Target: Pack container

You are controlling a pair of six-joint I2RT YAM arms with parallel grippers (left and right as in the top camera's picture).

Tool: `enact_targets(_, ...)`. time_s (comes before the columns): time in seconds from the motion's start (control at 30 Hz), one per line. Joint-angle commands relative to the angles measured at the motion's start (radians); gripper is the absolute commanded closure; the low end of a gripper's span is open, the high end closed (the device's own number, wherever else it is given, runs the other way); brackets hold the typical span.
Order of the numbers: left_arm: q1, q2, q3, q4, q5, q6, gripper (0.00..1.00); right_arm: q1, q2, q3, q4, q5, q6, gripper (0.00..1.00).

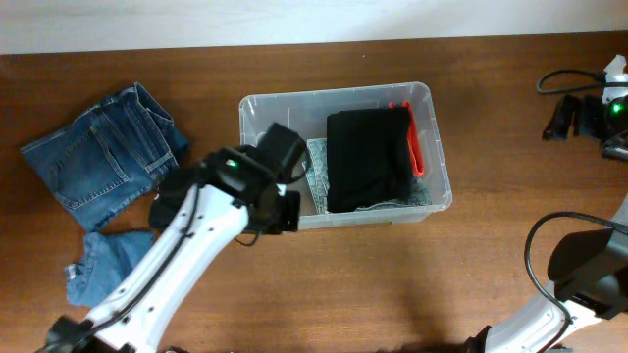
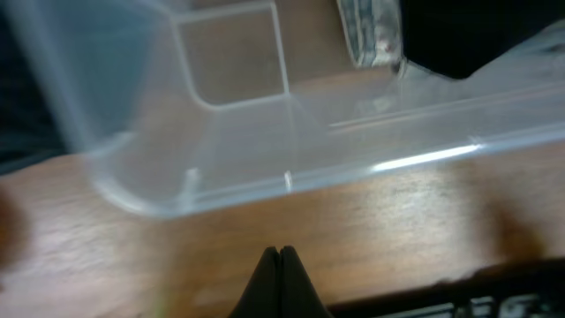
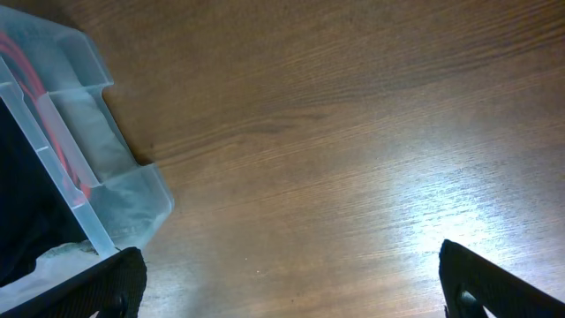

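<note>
One container (image 1: 334, 90) stands on the worktop (image 1: 491, 255), slightly right of the middle, with its long sides running left to right. It holds three things that can be counted. One is a folded black garment (image 1: 365, 157) filling its right half. One is a red strip (image 1: 414, 137) along that garment's right edge. One is a grey patterned cloth (image 1: 319, 167) showing at the garment's left side and beneath its front edge. The left half of the container shows some of its clear floor.

Two denim pieces lie left of the container, outside it. One pair of jeans (image 1: 98, 157) lies spread flat. A second, paler denim piece (image 1: 103, 265) lies nearer the front edge, partly under the left arm (image 1: 186, 255).

Two arms are in view. The left arm reaches to the container's front-left corner. Its wrist view shows the left gripper (image 2: 281, 261) with its two fingers pressed together on nothing, over bare wood just outside the clear wall (image 2: 265, 150).

The right arm (image 1: 589, 265) sits at the front right, well apart from the container. The right gripper (image 3: 290, 265) has its fingers wide apart and empty, with a corner of the container (image 3: 115, 177) at the left of its view.

The black gear (image 1: 579, 116) with cables at the far right is the right gripper
</note>
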Motion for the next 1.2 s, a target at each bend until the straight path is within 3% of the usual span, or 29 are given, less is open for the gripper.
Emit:
enact_targets(0.0, 0.053, -0.064, 0.110, -0.075, -0.103, -0.005, 0.99, 0.001, -0.008, 0.002, 0.000, 0.005, 0.000, 0.02)
enact_targets(0.07, 0.097, -0.081, 0.137, -0.113, -0.169, -0.006, 0.99, 0.001, -0.008, 0.002, 0.000, 0.005, 0.000, 0.02)
enact_targets(0.23, 0.256, -0.096, 0.139, -0.158, -0.214, -0.005, 0.78, 0.001, -0.008, 0.002, 0.000, 0.005, 0.000, 0.02)
enact_targets(0.3, 0.320, -0.095, 0.130, -0.160, -0.214, -0.005, 0.56, 0.001, -0.008, 0.002, 0.000, 0.005, 0.000, 0.02)
enact_targets(0.37, 0.381, -0.093, 0.124, -0.152, -0.213, -0.005, 0.18, 0.001, -0.008, 0.002, 0.000, 0.005, 0.000, 0.02)
enact_targets(0.43, 0.422, -0.091, 0.119, -0.137, -0.214, -0.005, 0.01, 0.001, -0.008, 0.002, 0.000, 0.005, 0.000, 0.02)
enact_targets(0.87, 0.480, 0.004, 0.111, -0.003, -0.140, 0.195, 0.01, 0.001, -0.008, 0.002, 0.000, 0.005, 0.000, 0.02)
enact_targets(1.17, 0.529, 0.211, 0.111, 0.008, -0.134, 0.255, 0.01, 0.001, -0.008, 0.002, 0.000, 0.005, 0.000, 0.02)
